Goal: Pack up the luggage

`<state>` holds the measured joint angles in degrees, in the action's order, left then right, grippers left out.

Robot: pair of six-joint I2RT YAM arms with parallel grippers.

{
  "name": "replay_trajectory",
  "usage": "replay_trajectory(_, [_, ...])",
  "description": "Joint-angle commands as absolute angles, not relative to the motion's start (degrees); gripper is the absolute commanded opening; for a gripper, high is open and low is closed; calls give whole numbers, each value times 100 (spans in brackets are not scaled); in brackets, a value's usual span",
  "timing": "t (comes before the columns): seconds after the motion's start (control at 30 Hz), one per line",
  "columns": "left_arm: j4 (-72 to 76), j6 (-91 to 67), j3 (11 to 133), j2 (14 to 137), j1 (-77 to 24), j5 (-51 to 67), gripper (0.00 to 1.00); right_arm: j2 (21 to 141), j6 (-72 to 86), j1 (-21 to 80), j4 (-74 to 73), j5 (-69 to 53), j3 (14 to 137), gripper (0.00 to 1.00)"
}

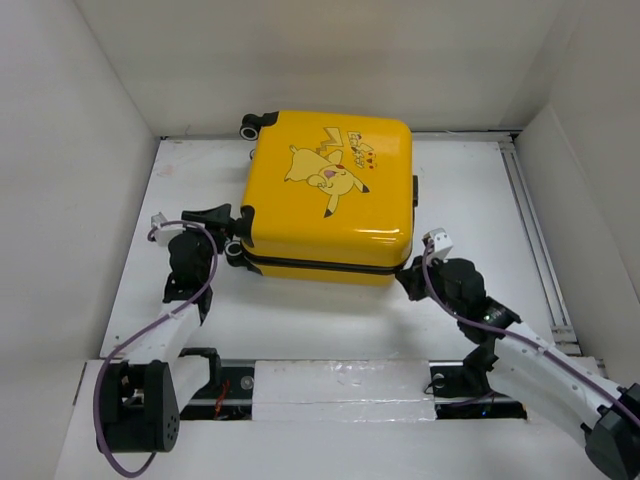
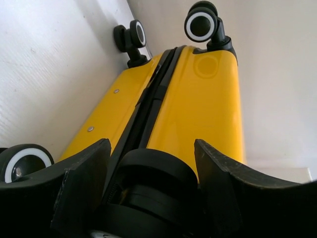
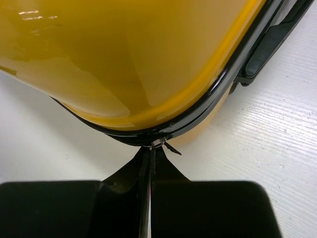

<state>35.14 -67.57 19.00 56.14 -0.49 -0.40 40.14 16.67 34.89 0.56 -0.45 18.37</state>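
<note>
The zipper pull (image 3: 157,144) is pinched in the closed right gripper (image 3: 150,161), the luggage (image 1: 330,190) lying just ahead of it, its seam running leftward toward the left gripper (image 2: 151,148), spread wide astride a caster wheel (image 2: 157,171).

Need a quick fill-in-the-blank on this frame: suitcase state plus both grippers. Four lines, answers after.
1. The luggage lies flat on the table with its lid ____.
2. Its cartoon print faces ____.
3. The left gripper stands ____ around a caster wheel.
4. The right gripper is ____ on the zipper pull.
Missing words: closed; up; open; shut.
</note>
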Motion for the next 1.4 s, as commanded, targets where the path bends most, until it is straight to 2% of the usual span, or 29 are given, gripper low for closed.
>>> replay_trajectory(0.0, [4656, -6785, 1714, 5599, -79, 229, 29, 4017, 1828, 3796, 731, -211, 1925, 0])
replay_trajectory(0.03, [4658, -6785, 1714, 5546, -79, 289, 13, 4017, 1880, 3901, 503, -133, 1925, 0])
replay_trajectory(0.07, [4658, -6689, 1766, 5546, -79, 351, 4, 4017, 1881, 4163, 370, 42, 2003, 0])
replay_trajectory(0.1, [4658, -6688, 1767, 5468, -79, 352, 0, 4017, 1881, 4297, 221, 148, 2056, 0])
replay_trajectory(0.33, [4658, -6486, 1767, 5098, -79, 457, 0, 3814, 2074, 5282, -1282, 765, 2820, 0])
replay_trajectory(0.47, [4658, -6486, 1767, 4966, -79, 597, 0, 4392, 1926, 5344, -1459, 501, 3155, 0])
replay_trajectory(0.67, [4658, -6539, 1636, 4703, -79, 888, 0, 5763, 1872, 5765, -195, 176, 3628, 0])
replay_trajectory(0.87, [4658, -6539, 1521, 4649, -79, 1212, 0, 7118, 1653, 5889, 639, 571, 4245, 0])
replay_trajectory(1.0, [4658, -6154, 1450, 4755, -657, 836, 0, 7786, 1328, 5889, 1203, 519, 4665, 0])
replay_trajectory(1.13, [4658, -5750, 1739, 5096, -2201, -77, 0, 8217, 1029, 5836, 1503, 738, 4964, 0])
replay_trajectory(1.27, [4658, -5748, 2065, 5483, -3117, -456, 0, 7973, 721, 5512, 1310, 748, 5027, 0])
replay_trajectory(1.37, [4658, -5748, 2197, 5555, -3654, -694, 0, 7752, 589, 5063, 1248, 230, 4896, 0])
